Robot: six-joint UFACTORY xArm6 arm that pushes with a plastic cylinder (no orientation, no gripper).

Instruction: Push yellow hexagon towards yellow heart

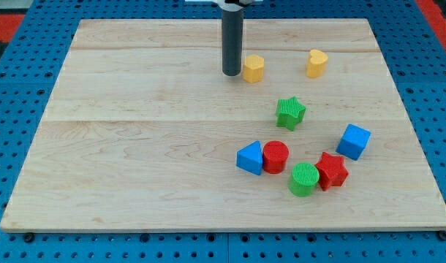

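The yellow hexagon [254, 68] lies on the wooden board in the upper middle of the view. The yellow heart [317, 63] lies to its right, at about the same height, with a gap between them. My tip [232, 73] rests on the board just left of the yellow hexagon, close to its left side; I cannot tell whether they touch. The dark rod rises from the tip to the view's top edge.
A green star [290, 112] lies below the two yellow blocks. Lower right, a blue triangle [250, 158], red cylinder [276, 156], green cylinder [304, 179] and red star [331, 170] cluster together. A blue cube [353, 141] lies to their right.
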